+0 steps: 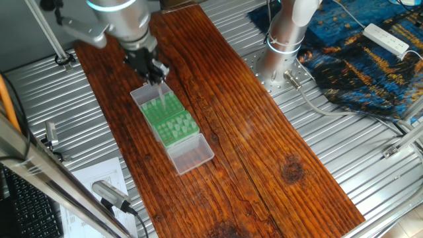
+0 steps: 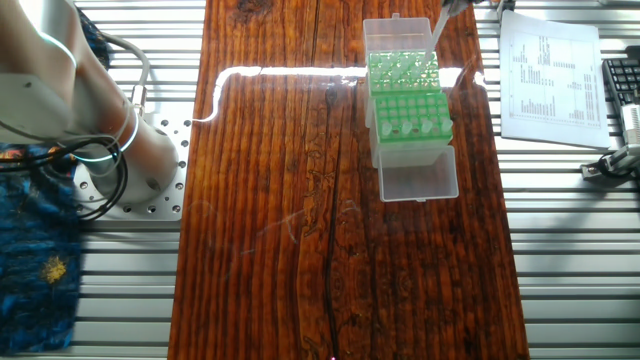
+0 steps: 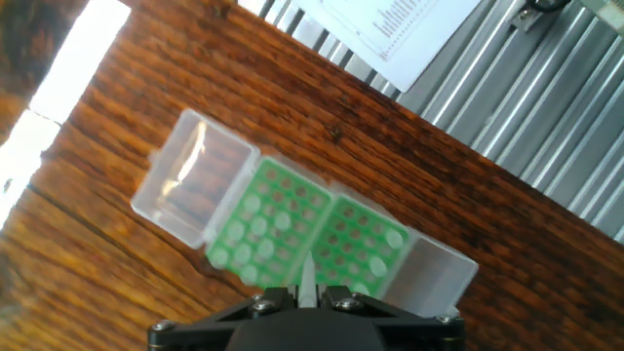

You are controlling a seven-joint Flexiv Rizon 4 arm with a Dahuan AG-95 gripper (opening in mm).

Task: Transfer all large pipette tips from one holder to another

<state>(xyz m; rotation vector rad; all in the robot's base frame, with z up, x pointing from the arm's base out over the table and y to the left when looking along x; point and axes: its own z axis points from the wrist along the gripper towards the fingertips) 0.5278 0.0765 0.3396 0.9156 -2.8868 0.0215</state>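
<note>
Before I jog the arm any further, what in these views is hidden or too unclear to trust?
- Gripper fingers: cut off by the bottom edge in the hand view; by the top edge in the other fixed view.
- Held pipette tip: thin and blurred in one fixed view, its lower end indistinct.
- Tip count in the green racks: tips too small and glare-washed.

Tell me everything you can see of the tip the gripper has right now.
The held tip is a slim, pale, translucent plastic cone, pinched at its wide end by the gripper, narrow point toward the green racks below. In one fixed view it hangs roughly upright over the far rack's end, and appears clear of the holes, though contact is hard to judge. In the other fixed view it shows only as a faint sliver beside the open clear lid.
</note>
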